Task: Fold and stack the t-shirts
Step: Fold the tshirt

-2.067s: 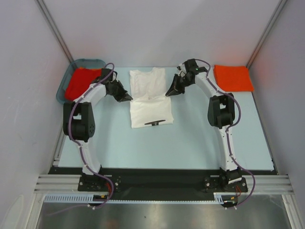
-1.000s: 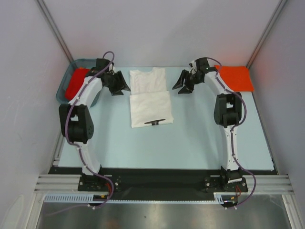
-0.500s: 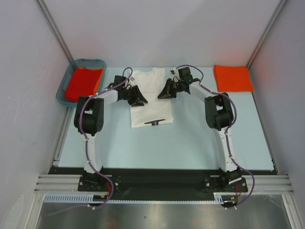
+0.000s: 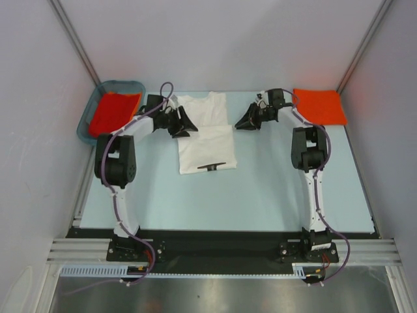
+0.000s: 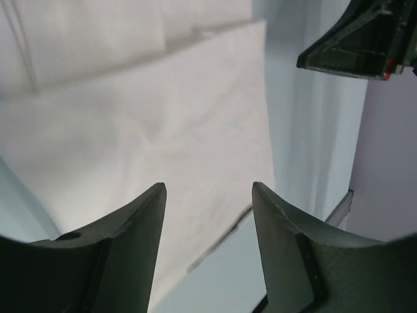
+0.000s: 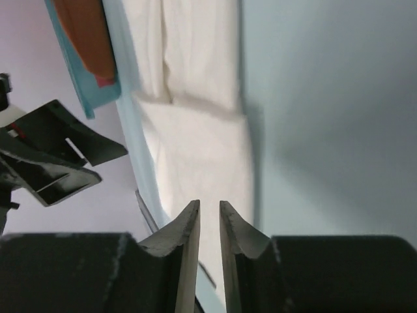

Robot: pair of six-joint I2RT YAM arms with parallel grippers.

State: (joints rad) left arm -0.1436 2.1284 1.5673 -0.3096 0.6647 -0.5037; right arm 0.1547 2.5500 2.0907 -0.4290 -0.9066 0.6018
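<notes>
Beside the white t-shirt [image 4: 205, 149], left gripper [image 4: 184, 124] and right gripper [image 4: 243, 120] hover.

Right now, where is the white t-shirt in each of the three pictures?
Top external: the white t-shirt lies in the middle, toward the far edge, between the two arms.
Left wrist: the shirt fills the upper left, beyond the fingers.
Right wrist: the shirt runs down the middle-left.
Shared landmark: the pale blue table beside the shirt.

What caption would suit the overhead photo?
Left pincer and right pincer flank a partly folded white t-shirt.
</notes>
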